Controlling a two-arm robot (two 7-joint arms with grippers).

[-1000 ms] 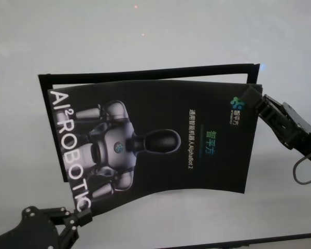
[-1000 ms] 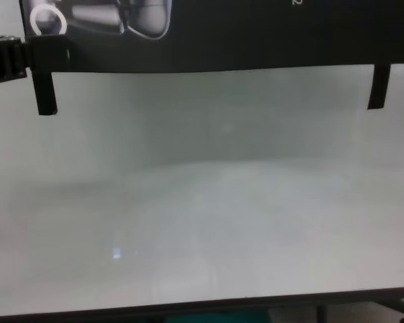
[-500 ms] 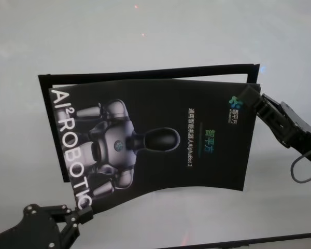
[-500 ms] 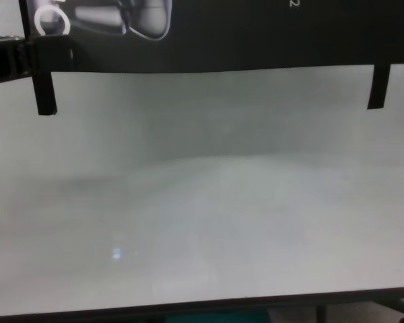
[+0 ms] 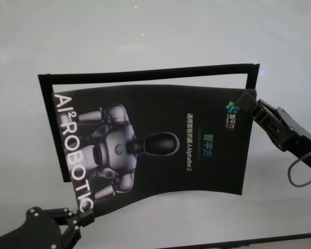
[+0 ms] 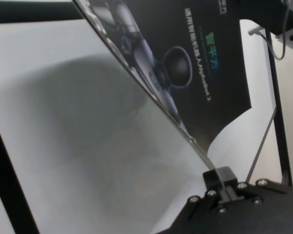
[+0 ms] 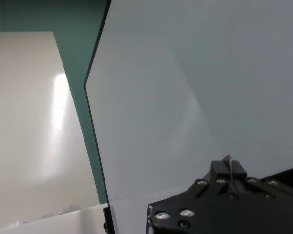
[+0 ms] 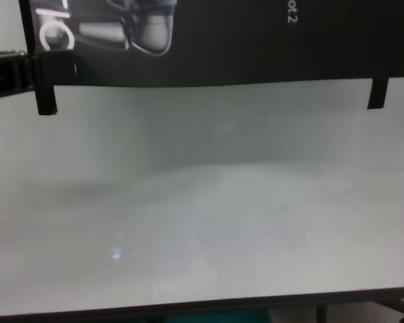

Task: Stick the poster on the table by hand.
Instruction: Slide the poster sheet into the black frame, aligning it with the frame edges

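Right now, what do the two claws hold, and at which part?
The large black glossy poster: left claw at its near-left corner, right claw at its far-right corner.

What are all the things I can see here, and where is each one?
poster: one, black with a grey-white robot figure and white letters, held up over the table's middle by two corners.
strips: a few, black, narrow, on the table, partly hidden by the poster.
table: one, pale grey-white, under everything.
left gripper: one, black, pinching the poster's near left corner.
right gripper: one, black, pinching the poster's far right corner.
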